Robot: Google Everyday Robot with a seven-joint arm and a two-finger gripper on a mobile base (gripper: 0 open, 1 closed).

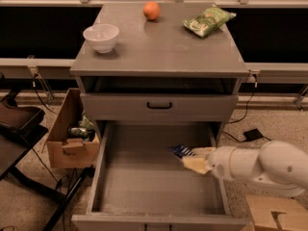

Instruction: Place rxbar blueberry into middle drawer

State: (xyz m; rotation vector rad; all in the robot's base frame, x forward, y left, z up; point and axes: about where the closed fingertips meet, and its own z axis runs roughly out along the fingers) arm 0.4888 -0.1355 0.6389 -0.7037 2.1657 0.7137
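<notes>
The gripper (190,159) reaches in from four o'clock over the open drawer (144,186). Its pale fingers seem clenched on the blue snack bar (181,150), as far as the view shows. The bar hangs above the drawer floor, toward its two o'clock corner. On the cabinet top (159,52) sit a bowl (101,36) at ten o'clock, an orange (151,10) at twelve and a green chip bag (208,20) at one.
</notes>
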